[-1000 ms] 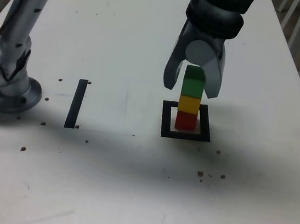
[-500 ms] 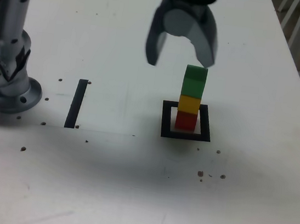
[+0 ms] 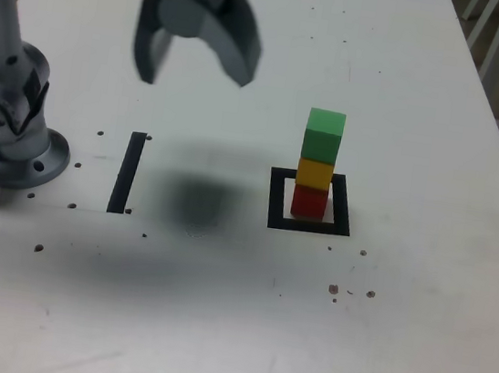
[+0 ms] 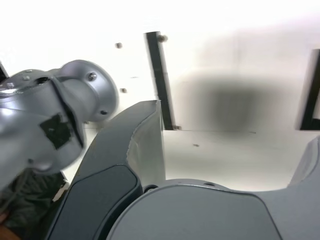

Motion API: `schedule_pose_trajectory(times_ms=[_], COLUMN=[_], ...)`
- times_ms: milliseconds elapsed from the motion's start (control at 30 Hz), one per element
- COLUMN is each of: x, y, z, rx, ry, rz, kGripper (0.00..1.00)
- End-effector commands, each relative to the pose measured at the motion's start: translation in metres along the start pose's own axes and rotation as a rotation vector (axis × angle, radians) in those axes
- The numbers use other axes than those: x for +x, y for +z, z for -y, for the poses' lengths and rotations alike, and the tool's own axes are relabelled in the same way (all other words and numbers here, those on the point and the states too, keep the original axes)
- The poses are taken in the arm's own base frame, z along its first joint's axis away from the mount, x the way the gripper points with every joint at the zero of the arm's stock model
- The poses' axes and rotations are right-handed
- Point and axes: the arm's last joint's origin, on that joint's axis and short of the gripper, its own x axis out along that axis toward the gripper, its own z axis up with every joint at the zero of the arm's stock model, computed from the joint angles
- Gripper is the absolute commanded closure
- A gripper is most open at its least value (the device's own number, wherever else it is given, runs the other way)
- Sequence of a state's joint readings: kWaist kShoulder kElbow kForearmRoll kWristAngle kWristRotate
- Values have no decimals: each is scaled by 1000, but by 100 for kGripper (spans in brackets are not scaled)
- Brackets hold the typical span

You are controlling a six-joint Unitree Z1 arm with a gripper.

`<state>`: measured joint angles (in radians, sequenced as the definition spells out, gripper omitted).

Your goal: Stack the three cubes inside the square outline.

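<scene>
High above the table (image 3: 411,355), the gripper (image 3: 194,67) hangs with its jaws spread wide apart, holding and touching nothing. Its shadow falls on the white surface below, near a straight black tape strip (image 3: 127,171). Well off toward the exterior view's right, the three cubes stand stacked inside the square outline (image 3: 308,224): red cube (image 3: 310,202) at the bottom, yellow cube (image 3: 315,173) in the middle, green cube (image 3: 323,136) on top. The arm's base (image 3: 12,141) sits at the exterior view's left.

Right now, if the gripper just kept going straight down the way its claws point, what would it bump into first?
Probably only the bare table. The open gripper points down between the black tape strip and the cube stack; depth is uncertain.
</scene>
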<state>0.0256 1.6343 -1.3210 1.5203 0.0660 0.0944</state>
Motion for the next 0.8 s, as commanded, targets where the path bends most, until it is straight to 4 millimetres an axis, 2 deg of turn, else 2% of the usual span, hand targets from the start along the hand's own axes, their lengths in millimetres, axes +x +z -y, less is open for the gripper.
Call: schedule_pose_trajectory(times_ms=[0, 300, 767], x=[13, 55, 92], y=[-14, -46, -55], z=[2, 9, 15], rx=[-9, -21, -28], ry=[-7, -45, -95], rz=[-8, 16, 37], kGripper=[0, 0, 0])
